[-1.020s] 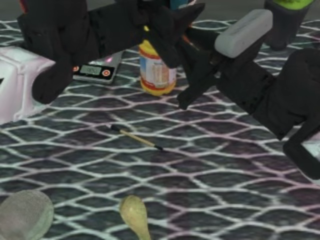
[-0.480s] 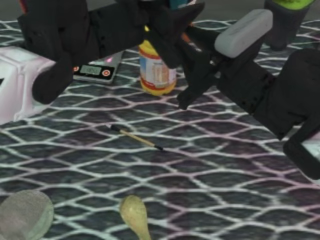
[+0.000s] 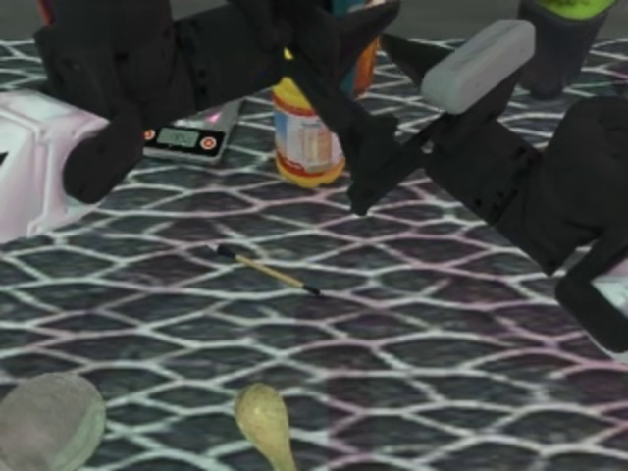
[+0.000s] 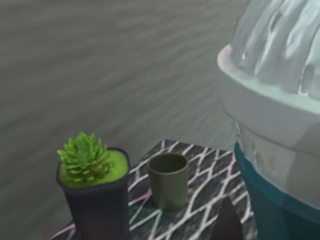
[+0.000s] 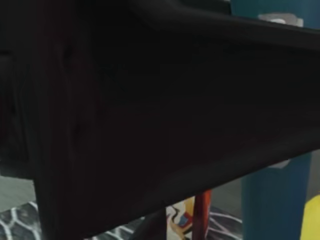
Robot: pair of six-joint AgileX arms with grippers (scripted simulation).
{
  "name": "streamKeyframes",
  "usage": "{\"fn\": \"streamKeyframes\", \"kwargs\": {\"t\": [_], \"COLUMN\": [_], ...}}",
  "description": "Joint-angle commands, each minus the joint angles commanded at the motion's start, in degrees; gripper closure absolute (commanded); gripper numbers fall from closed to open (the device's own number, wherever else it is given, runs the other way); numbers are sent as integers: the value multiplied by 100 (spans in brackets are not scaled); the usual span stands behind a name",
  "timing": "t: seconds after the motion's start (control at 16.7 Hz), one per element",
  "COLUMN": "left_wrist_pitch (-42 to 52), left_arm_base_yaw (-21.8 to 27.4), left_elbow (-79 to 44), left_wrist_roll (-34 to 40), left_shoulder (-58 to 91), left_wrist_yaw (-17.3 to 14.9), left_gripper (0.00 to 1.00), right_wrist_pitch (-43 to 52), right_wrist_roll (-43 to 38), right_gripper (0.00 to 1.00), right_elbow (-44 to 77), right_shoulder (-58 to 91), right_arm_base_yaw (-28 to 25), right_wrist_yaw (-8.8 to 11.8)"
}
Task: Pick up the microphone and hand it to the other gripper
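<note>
The microphone (image 4: 272, 125) fills one side of the left wrist view, its silvery head above a white collar and teal handle. From above only a teal bit of the microphone (image 3: 346, 8) shows at the top edge, held up by my left gripper (image 3: 339, 39), which is shut on it. My right gripper (image 3: 385, 123) reaches in from the right under its grey block (image 3: 478, 64). It is open, its two fingers spread wide just beside the left one. The right wrist view is mostly dark, with the microphone's teal handle (image 5: 275, 200) at one edge.
A yellow labelled bottle (image 3: 307, 137) stands below the grippers, a scale (image 3: 186, 139) to the left. A black-tipped stick (image 3: 267, 270), a pale spoon (image 3: 265, 422) and a grey round object (image 3: 49, 422) lie nearer. A potted plant (image 4: 92, 190) and green cup (image 4: 168, 180) stand at the back right.
My right gripper's fingers have spread far apart, one swinging up towards the back edge. The left arm and the microphone have stayed put.
</note>
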State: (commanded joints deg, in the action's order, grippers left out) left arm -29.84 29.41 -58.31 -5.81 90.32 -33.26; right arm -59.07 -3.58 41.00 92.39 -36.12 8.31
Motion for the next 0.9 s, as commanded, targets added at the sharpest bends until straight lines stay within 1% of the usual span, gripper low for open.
{"fn": "streamKeyframes", "kwargs": {"t": [0.48, 0.6, 0.9], "left_wrist_pitch": [8, 18, 59], "left_arm_base_yaw": [-10, -141, -764], "left_elbow": [-19, 44, 323], "left_wrist_roll": [-20, -29, -42], "left_shoulder": [-27, -92, -387], "left_wrist_yaw": [12, -113, -638], "left_gripper": [100, 100, 100], "right_wrist_pitch": [2, -8, -71], "right_wrist_roll": [15, 11, -13], "right_gripper": [0, 0, 0], "right_elbow": [-35, -253, -1320], "right_shoulder": [14, -202, -1165], "right_arm_base_yaw": [18, 50, 181], "right_wrist_yaw": [-16, 24, 192]}}
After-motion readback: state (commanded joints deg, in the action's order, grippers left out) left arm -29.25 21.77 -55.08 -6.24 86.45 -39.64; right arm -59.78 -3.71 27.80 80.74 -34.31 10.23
